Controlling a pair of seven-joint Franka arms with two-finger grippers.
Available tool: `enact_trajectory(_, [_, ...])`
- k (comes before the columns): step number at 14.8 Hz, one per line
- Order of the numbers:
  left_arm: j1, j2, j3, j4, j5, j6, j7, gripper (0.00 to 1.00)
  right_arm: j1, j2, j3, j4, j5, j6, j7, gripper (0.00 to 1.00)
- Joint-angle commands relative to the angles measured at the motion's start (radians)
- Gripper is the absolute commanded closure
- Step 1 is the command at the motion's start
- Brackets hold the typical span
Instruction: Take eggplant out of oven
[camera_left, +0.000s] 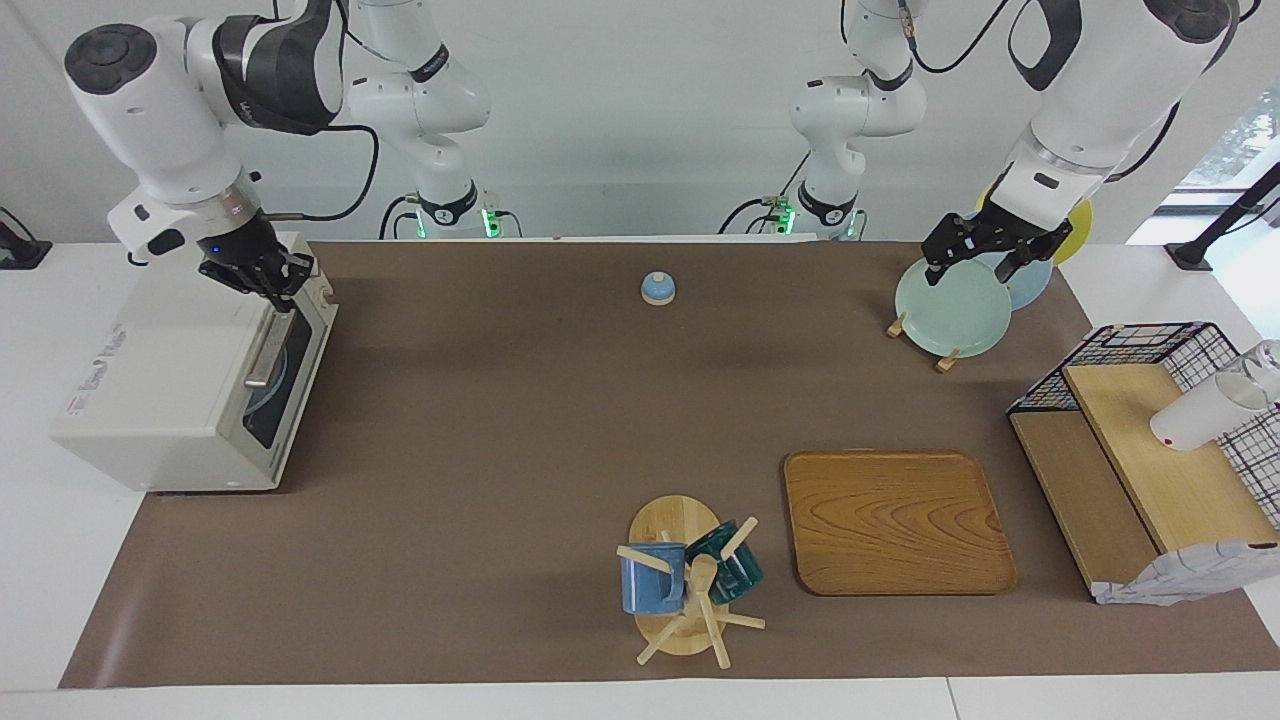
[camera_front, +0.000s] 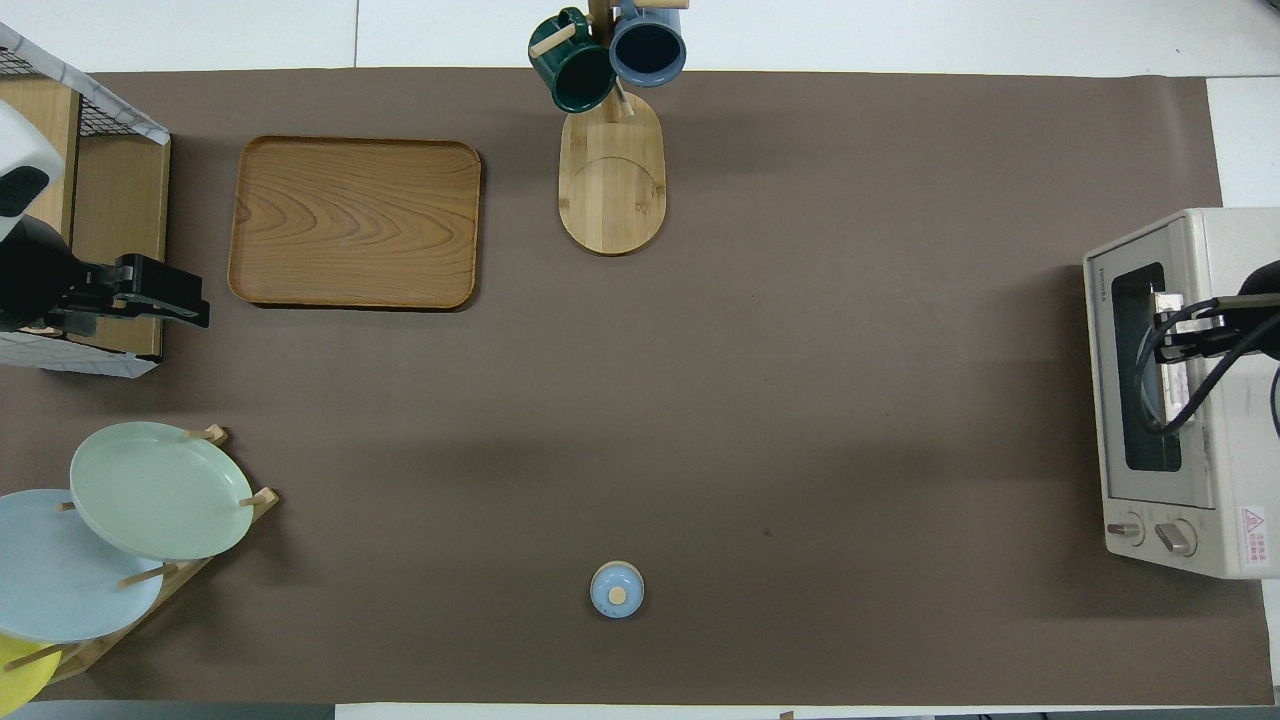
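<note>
At the upper left of the facing view, the right hand (camera_left: 268, 283) hangs low over the top front edge of the oven (camera_left: 170, 370), just above the end of the silver bar handle (camera_left: 266, 348). Its fingertips are drawn together, clenched. Whether they pinch the handle or merely rest beside it, I cannot tell from where I stand; in the overhead view the same hand (camera_front: 1178, 335) sits at the right edge of the frame, over the dark glass door (camera_front: 1140, 368).

The door looks closed, flush with the oven's front. The eggplant is not visible anywhere on the tabletop (camera_left: 500, 420). Through the glass I can make out only a pale bluish shape, so by my reckoning the eggplant lies inside, hidden.

The left hand (camera_left: 982, 259) waits at the upper right of the facing view, fingers spread and released, over the pale green plate (camera_left: 950, 310) in the plate rack.

As I judge it, the task is barely begun. The arm has reached the oven and closed its fingers at the handle, nothing more. Left to do: pull the door down, reach in onto the rack, grip the eggplant, draw it out and set it down, perhaps on the wooden tray (camera_left: 895, 520) at the lower right.
</note>
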Motion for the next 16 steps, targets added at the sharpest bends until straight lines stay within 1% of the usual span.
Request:
enact_trajectory(1, [0.012,-0.003,-0.009,-0.002,-0.006,-0.008,-0.008,0.0,-0.005,-0.022,0.005,-0.047,-0.017,0.037,-0.013,1.0])
enact_trajectory(5, [0.012,-0.003,-0.009,-0.002,-0.006,-0.008,-0.01,0.0,-0.028,0.013,0.004,-0.053,-0.017,0.07,-0.02,1.0])
enact_trajectory(7, [0.011,-0.003,-0.009,-0.002,-0.006,-0.01,-0.01,0.0,-0.04,0.03,0.004,-0.071,-0.017,0.129,-0.022,1.0])
enact_trajectory(9, [0.011,-0.003,-0.009,-0.002,-0.006,-0.008,-0.008,0.0,-0.048,0.045,0.004,-0.071,-0.03,0.153,-0.031,1.0])
enact_trajectory(11, [0.011,-0.003,-0.009,-0.002,-0.006,-0.008,-0.01,0.0,-0.095,0.06,0.005,-0.096,-0.031,0.213,-0.06,1.0])
enact_trajectory(16, [0.011,-0.003,-0.009,-0.002,-0.006,-0.01,-0.008,0.0,-0.099,0.06,0.005,-0.136,-0.03,0.225,-0.031,1.0])
